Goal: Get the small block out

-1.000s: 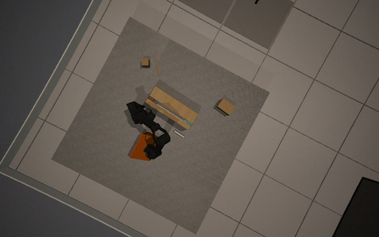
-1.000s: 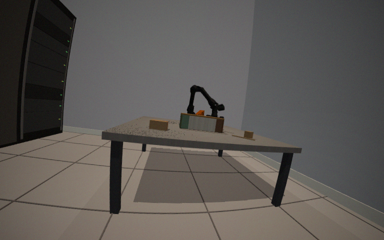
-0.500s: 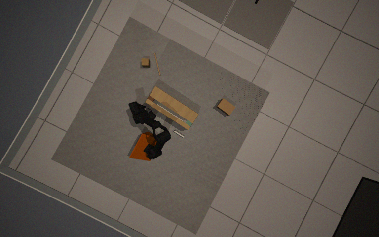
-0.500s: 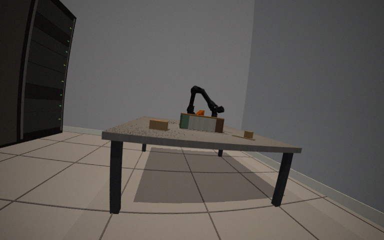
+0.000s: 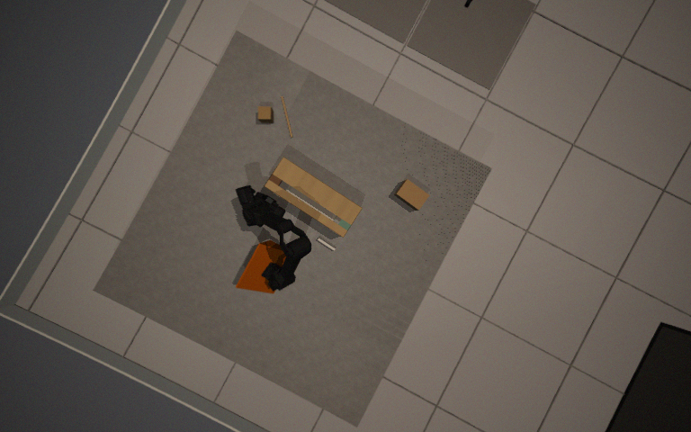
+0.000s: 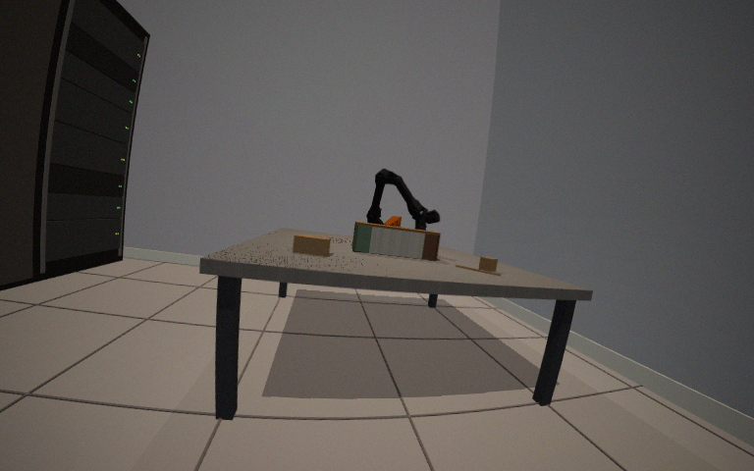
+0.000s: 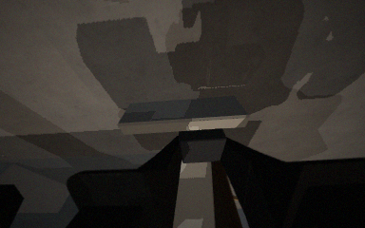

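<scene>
The top view looks straight down from high up on the table (image 5: 203,284). The exterior view sits low and far, facing the table (image 6: 389,275) and box (image 6: 396,241). The wrist view looks along the fingers, close.

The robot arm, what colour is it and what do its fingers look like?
The arm is all black, made of thin jointed links, with no markings or loose cables that show. It stands beside an orange wedge-shaped block. Its gripper has two dark, broad fingers that narrow toward the tips.
</scene>
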`<state>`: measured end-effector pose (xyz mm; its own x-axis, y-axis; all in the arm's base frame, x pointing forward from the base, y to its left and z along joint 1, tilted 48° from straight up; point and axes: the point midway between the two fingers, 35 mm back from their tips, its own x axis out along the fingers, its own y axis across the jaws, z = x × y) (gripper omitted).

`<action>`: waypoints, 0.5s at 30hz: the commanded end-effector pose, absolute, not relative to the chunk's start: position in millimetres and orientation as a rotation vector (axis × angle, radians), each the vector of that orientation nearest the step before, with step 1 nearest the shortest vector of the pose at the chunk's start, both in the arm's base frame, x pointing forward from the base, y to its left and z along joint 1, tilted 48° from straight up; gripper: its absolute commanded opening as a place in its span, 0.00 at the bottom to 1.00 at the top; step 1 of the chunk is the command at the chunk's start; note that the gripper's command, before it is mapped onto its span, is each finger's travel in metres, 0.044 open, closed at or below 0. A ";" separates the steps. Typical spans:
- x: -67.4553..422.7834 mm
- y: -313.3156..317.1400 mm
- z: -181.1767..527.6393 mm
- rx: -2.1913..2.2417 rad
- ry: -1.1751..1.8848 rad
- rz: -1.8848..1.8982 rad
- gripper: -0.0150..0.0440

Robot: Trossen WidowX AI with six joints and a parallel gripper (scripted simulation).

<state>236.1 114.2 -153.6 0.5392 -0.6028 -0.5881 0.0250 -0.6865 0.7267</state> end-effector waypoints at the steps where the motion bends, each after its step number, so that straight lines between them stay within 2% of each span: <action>1: 236.1 114.0 -153.1 2.073 -0.464 -1.148 0.30; 2: 236.0 116.0 -151.8 2.073 -0.464 -1.148 0.26; 3: 235.7 119.2 -149.5 2.074 -0.463 -1.149 0.25; 15: 226.4 160.0 -111.7 2.080 -0.463 -1.154 0.25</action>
